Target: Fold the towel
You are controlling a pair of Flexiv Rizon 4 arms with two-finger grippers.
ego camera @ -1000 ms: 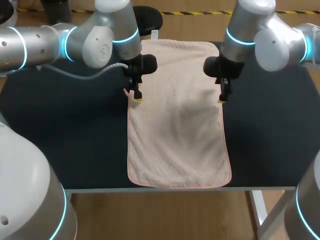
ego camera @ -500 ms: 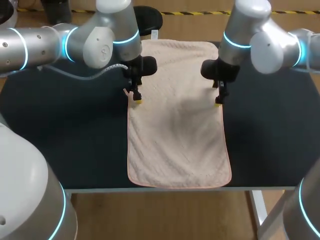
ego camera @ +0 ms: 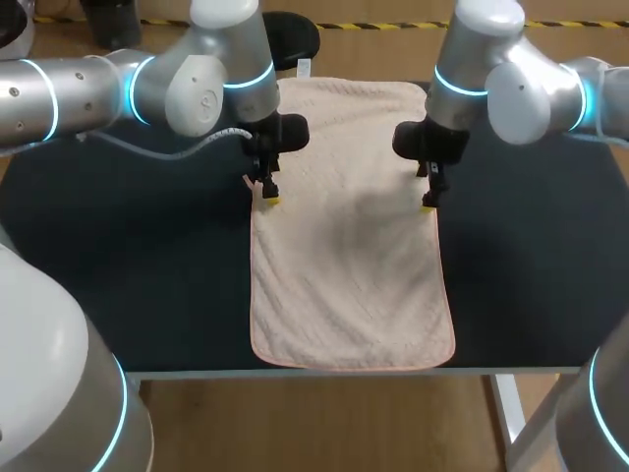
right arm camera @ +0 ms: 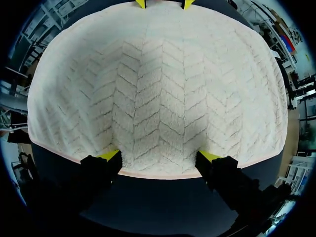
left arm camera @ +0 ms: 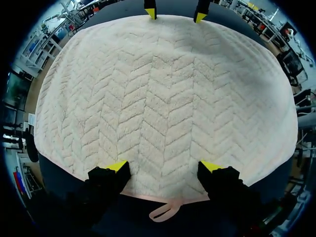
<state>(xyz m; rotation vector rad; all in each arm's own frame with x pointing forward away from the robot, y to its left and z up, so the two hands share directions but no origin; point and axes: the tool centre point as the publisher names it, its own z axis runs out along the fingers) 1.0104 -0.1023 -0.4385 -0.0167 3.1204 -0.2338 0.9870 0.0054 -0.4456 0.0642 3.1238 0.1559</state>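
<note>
While the towel (ego camera: 349,275) is lying flat, not yet folded, the left gripper (ego camera: 267,193) and right gripper (ego camera: 429,200) are hovering at its long edges, fingers apart.

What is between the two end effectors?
Just the towel, stretching flat from the left end effector to the right end effector, nothing on it. The head view shows it.

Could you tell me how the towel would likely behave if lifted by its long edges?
Probably floppy: the towel lies flat with faint ripples, so its middle would likely sag. Its thick chevron pile suggests a grippy rather than slippery surface.
</note>
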